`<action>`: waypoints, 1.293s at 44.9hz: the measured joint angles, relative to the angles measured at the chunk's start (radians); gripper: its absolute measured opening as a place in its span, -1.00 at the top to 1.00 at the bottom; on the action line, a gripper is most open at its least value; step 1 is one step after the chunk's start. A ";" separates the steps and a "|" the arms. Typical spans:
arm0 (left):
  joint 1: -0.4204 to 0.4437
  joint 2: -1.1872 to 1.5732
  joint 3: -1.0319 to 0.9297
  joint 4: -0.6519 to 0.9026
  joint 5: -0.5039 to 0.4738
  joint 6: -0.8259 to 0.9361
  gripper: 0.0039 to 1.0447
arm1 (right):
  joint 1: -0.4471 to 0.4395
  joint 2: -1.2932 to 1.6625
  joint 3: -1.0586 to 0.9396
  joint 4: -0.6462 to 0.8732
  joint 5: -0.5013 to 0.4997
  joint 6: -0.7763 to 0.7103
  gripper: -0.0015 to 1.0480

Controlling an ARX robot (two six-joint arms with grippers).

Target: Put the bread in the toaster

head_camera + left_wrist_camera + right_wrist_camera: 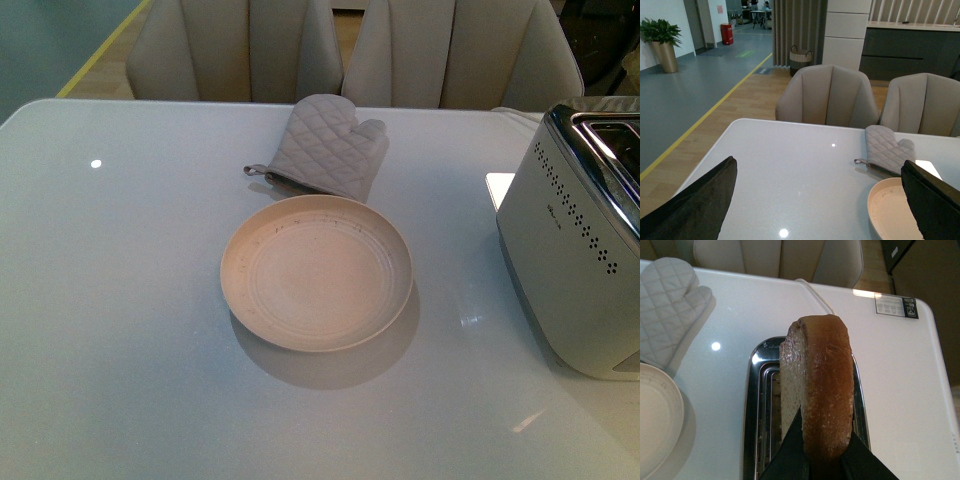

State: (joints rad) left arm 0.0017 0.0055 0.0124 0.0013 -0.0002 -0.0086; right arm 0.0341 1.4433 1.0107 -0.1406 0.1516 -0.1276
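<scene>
White table (900,390): R gripper (825,451) pinches bread (820,385) upright above toaster (756,405) slots.

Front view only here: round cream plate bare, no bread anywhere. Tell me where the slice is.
Observer: The right gripper is shut on the tan, speckled, brown-crusted bread slice, holding it on edge above the chrome-topped, boxy white toaster.
Operator: Report the slots.
Observer: The dark slots beside the slice look empty; it appears above them, not inside.
Operator: Give me the left gripper.
Observer: The left gripper is open and holds nothing, over the glossy white table.
</scene>
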 joint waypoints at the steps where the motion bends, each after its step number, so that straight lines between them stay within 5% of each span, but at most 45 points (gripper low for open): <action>1: 0.000 0.000 0.000 0.000 0.000 0.000 -0.87 | 0.002 0.003 -0.003 0.002 0.002 0.000 0.93; 58: 0.000 0.000 0.000 0.000 0.000 0.000 -0.87 | -0.002 0.149 -0.098 0.045 0.019 0.008 0.93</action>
State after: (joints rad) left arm 0.0017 0.0055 0.0124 0.0013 -0.0002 -0.0082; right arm 0.0326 1.5925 0.9127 -0.0956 0.1703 -0.1196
